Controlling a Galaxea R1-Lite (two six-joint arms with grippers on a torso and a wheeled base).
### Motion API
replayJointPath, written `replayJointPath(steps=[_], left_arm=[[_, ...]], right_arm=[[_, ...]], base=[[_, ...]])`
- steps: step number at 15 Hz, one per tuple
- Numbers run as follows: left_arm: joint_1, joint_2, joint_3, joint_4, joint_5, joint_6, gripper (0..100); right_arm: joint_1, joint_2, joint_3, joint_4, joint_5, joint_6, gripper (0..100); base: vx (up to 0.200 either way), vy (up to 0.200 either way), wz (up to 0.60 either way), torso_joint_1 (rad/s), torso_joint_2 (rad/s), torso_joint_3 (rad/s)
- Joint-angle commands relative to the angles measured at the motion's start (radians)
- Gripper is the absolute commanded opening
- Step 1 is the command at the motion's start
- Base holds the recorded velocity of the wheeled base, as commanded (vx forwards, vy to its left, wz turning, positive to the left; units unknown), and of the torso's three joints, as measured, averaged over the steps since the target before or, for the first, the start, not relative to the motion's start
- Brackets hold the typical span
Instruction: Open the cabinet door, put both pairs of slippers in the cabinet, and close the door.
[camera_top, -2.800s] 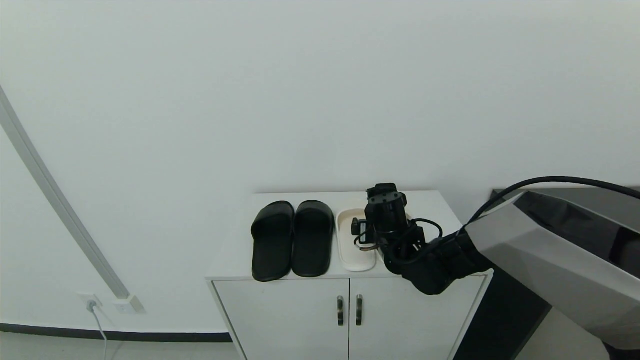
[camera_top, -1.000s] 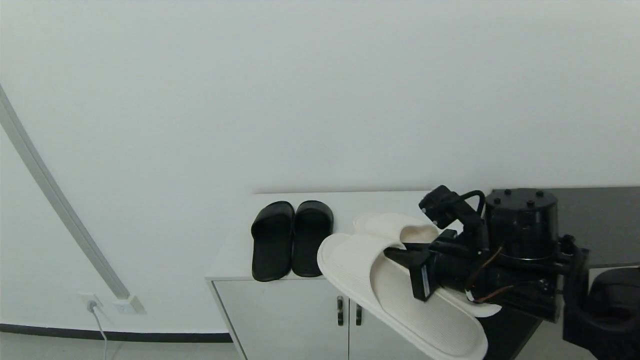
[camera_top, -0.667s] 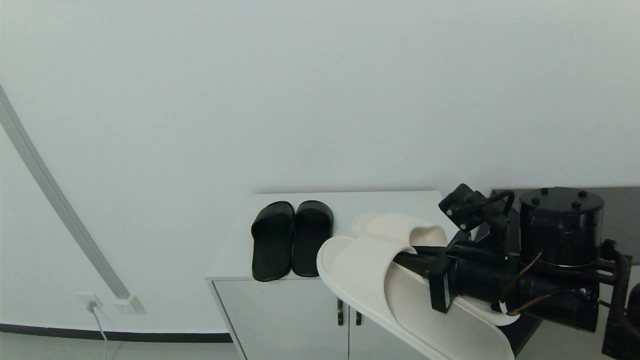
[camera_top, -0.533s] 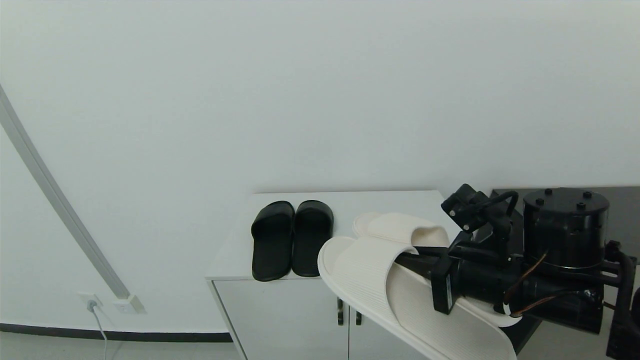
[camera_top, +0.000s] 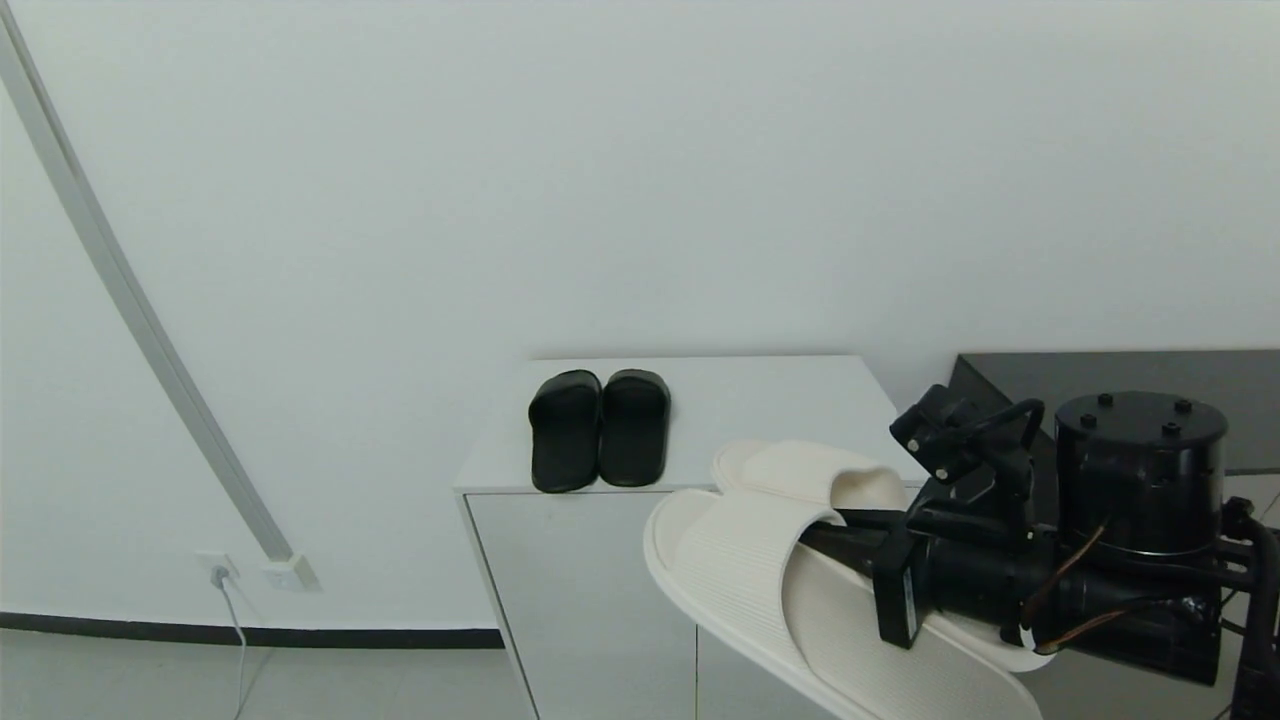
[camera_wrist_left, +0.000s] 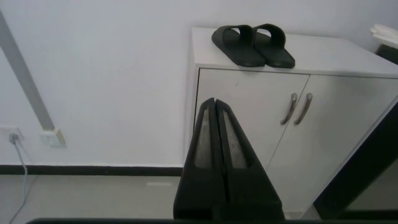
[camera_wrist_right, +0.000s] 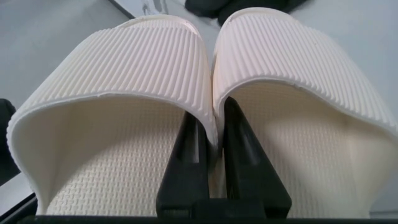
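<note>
You're seeing the right gripper (camera_top: 832, 532) pinching the white slippers (camera_top: 745, 560) together by their inner straps, holding them in the air in front of the cabinet (camera_top: 580, 590). The black slippers (camera_top: 600, 428) are sitting on top, above the shut doors (camera_wrist_left: 249, 90). The left gripper (camera_wrist_left: 215, 111) is hanging low, fingers pressed together.

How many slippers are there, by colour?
black slippers: 2, on the cabinet top
white slippers: 2, gripped by the right hand
Total: 4
</note>
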Motion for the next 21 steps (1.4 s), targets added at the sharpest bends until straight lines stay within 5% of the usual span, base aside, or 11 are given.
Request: replayJointPath(steps=[1, 12, 21], left_arm=[[0.0, 0.001, 0.0, 0.0, 0.0, 0.0, 0], [0.0, -0.001, 0.0, -0.001, 0.005, -0.003, 0], [0.0, 0.001, 0.0, 0.0, 0.0, -0.005, 0]], right_arm=[[-0.002, 0.002, 0.007, 0.0, 0.001, 0.0, 0], [-0.002, 0.012, 0.027, -0.002, 0.0, -0.029, 0], [-0.012, 0.017, 0.035, -0.019, -0.002, -0.032, 0]], base=[[0.0, 0.0, 0.0, 0.0, 0.0, 0.0], [0.0, 0.0, 0.0, 0.0, 0.0, 0.0], [0.0, 0.0, 0.0, -0.161, 0.37, 0.203]])
